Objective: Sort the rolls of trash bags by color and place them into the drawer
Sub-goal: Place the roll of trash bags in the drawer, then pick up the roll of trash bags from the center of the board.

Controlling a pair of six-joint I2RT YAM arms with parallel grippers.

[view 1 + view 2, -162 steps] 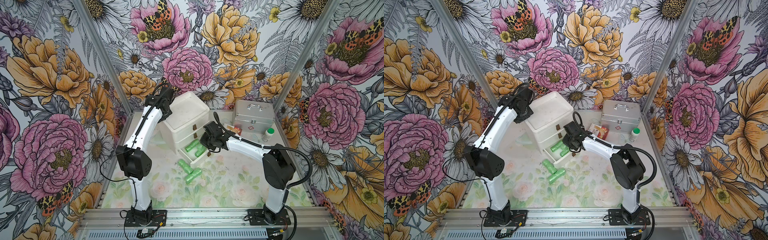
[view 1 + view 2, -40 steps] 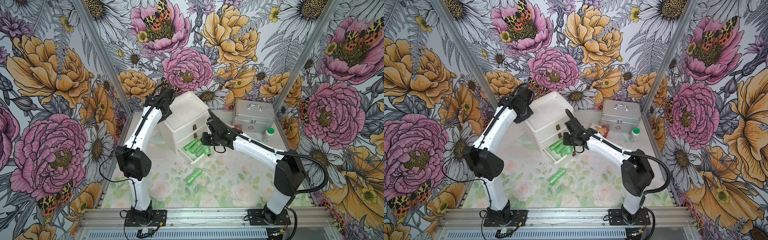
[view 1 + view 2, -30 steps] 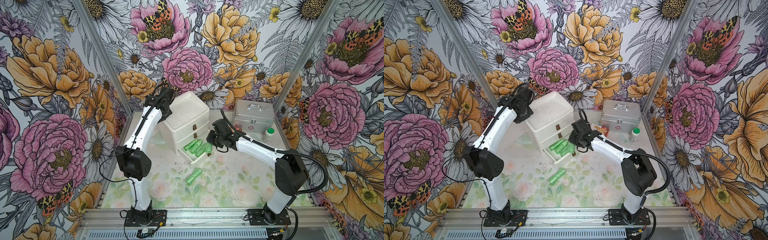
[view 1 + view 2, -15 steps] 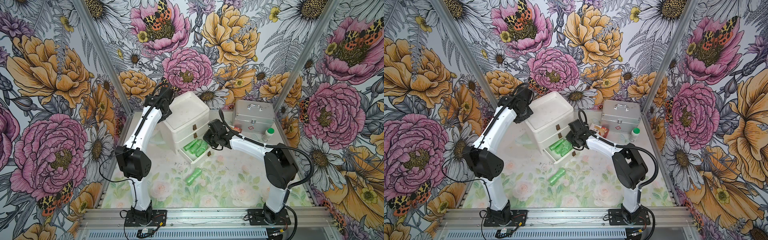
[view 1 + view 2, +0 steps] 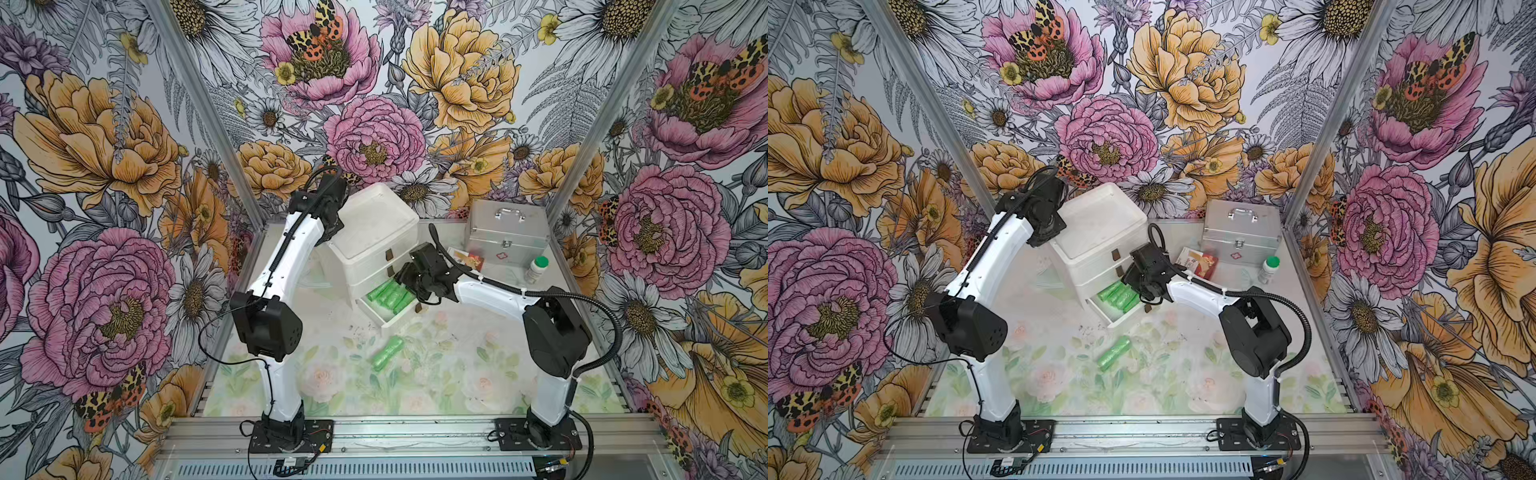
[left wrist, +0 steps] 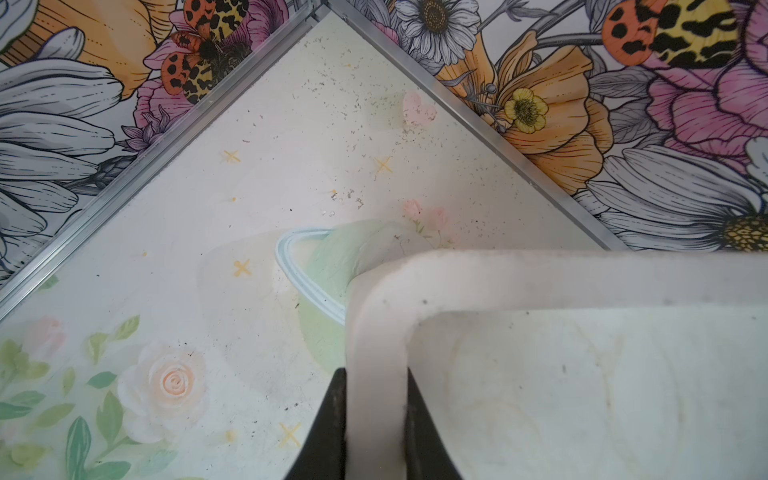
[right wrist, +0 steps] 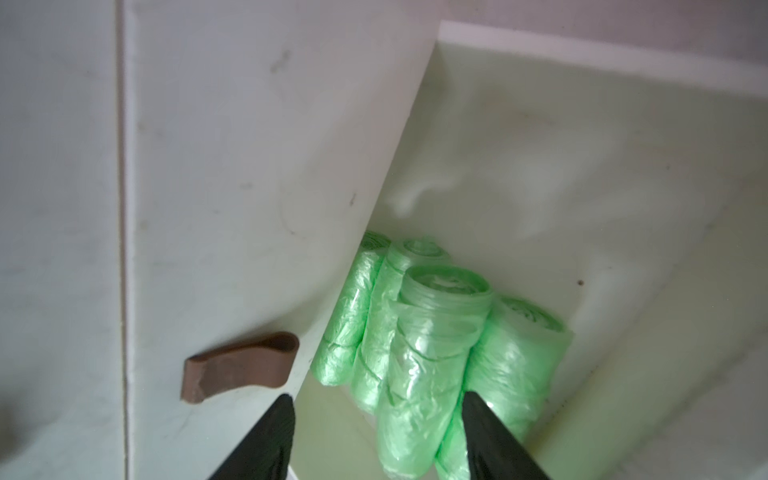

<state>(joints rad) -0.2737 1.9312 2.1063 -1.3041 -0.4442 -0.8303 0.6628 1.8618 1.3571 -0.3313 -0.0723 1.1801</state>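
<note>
Several light green rolls of trash bags point(image 7: 432, 332) lie side by side in the open bottom drawer point(image 5: 399, 320) of a white drawer unit point(image 5: 374, 224). My right gripper point(image 7: 376, 401) hangs open just over them, its fingers either side of the topmost roll. In both top views it sits at the drawer's right end point(image 5: 409, 286) point(image 5: 1133, 286). One more green roll point(image 5: 387, 353) point(image 5: 1113, 353) lies on the table in front of the drawer. My left gripper point(image 6: 375, 374) is shut on the rim of the unit's top at its back left corner.
A silver case point(image 5: 507, 232) stands at the back right, with a red and white packet point(image 5: 467, 259) and a white bottle with a green cap point(image 5: 536, 269) in front of it. Brown pull tabs point(image 7: 241, 365) stick out from the shut drawers. Enclosure walls stand close behind the unit.
My right gripper carried a green roll from the table into the drawer, then opened and let it go on the others. One roll fewer lies on the table. The left arm stayed put.
</note>
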